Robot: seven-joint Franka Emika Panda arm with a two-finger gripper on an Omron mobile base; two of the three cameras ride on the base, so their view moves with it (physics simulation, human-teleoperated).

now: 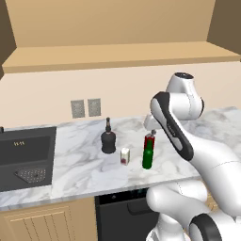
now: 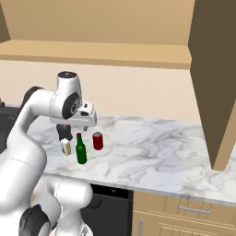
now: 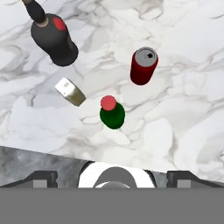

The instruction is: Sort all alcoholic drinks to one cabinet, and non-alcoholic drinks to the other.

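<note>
Marble counter (image 3: pixel 183 113) holds green bottle (image 3: pixel 112 114) below open end effector (image 3: pixel 112 177).

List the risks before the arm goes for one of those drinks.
1. The green bottle stands tall and slim close to the small carton and red can; open fingers coming down from above could knock one over.
2. The black bottle has a thin neck and round belly, so a neck grip may slip.
3. The open cabinet sits high; lifted bottles may clip its shelf edge.
</note>
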